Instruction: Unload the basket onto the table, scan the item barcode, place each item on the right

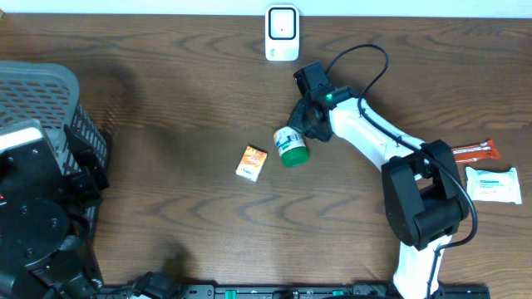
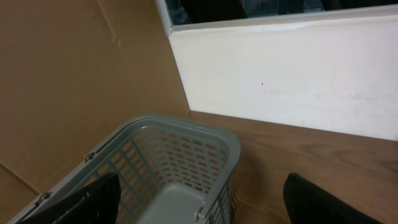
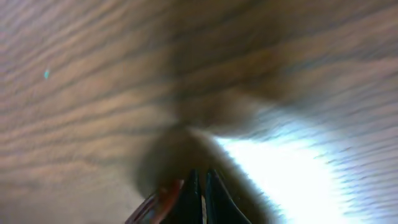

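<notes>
Out in the middle of the table (image 1: 166,100), the right gripper (image 1: 303,123) hangs right beside the green-lidded jar (image 1: 292,146), which looks to be lying on its side. Whether the two touch, I can't tell. Those jaws are clenched on nothing: the wrist view is blurred, but it shows both fingers pressed together over bare wood. So the jar, the likeliest item for scanning, sits loose on the table. The white scanner (image 1: 282,33) is well apart from it at the far edge, and a small orange box (image 1: 251,163) lies near the jar's other side.

Now the danger. With closed fingers this close to a round jar on its side, any nudge could set it rolling toward the orange box or out of easy reach. A grasp across the label could also hide the barcode from the scanner, and where that barcode sits I can't make out.

Over on the left, the left gripper (image 2: 208,202) is spread wide, holding nothing, poised above the grey basket (image 2: 186,134). What shows of the basket's inside is bare, though the arm covers part of it from overhead. A snack bar (image 1: 475,150) and a white packet (image 1: 493,184) wait at the right edge.
</notes>
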Controlling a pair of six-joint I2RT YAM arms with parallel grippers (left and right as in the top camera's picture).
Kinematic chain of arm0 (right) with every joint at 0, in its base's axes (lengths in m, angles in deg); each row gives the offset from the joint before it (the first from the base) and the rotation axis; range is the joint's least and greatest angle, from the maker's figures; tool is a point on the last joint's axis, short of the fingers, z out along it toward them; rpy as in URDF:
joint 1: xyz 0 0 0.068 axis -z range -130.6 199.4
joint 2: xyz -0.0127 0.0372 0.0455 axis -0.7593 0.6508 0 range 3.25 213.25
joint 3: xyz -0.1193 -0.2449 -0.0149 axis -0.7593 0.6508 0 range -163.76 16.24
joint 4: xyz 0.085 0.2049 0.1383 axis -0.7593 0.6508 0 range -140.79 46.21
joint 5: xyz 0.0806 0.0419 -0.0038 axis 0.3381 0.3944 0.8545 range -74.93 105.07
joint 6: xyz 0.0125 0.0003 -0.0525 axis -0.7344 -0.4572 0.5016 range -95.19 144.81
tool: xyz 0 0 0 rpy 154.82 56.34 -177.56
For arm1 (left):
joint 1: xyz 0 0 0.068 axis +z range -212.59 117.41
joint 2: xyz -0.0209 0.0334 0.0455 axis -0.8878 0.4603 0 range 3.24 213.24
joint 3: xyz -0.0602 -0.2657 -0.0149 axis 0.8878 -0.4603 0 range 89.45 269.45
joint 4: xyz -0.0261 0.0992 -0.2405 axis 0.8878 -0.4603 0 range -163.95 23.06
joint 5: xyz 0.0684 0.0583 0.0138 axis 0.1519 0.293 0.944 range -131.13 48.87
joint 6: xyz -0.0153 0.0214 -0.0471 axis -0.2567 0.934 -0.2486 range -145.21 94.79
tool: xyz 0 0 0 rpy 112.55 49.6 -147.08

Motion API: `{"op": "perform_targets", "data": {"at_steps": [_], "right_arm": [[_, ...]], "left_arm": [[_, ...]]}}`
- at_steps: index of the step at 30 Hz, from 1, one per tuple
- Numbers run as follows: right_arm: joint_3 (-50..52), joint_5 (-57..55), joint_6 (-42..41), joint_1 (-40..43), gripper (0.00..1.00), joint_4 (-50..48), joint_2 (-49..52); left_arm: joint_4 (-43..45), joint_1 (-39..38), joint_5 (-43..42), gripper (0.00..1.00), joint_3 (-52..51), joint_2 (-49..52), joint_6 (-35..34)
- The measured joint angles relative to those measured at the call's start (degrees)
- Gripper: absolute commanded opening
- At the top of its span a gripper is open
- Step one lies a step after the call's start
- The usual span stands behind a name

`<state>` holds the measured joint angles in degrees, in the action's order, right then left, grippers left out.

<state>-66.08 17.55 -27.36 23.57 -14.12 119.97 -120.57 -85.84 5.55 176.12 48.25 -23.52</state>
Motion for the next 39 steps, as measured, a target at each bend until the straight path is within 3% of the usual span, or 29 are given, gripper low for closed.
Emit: {"op": "perform_targets", "data": {"at_steps": [9,20,34,39], "right_arm": [[0.0,11.9,1.0,-3.8,0.02,0.8,0.0],[0.0,14.1,2.4,-5.0,0.02,10.1,-0.2],[0.0,14.4,2.9,-4.8,0.47,16.5,-9.8],[0.0,14.5,4.0,-4.5,0.68,16.8,-10.1]], "left_arm": [[0.0,0.0,0.0,0.84,0.0,0.0,0.0],[0.0,0.0,0.0,0.84,0.0,0.0,0.0],[0.0,0.0,0.0,0.84,0.0,0.0,0.0],[0.0,0.0,0.0,0.84,0.0,0.0,0.0]]}}
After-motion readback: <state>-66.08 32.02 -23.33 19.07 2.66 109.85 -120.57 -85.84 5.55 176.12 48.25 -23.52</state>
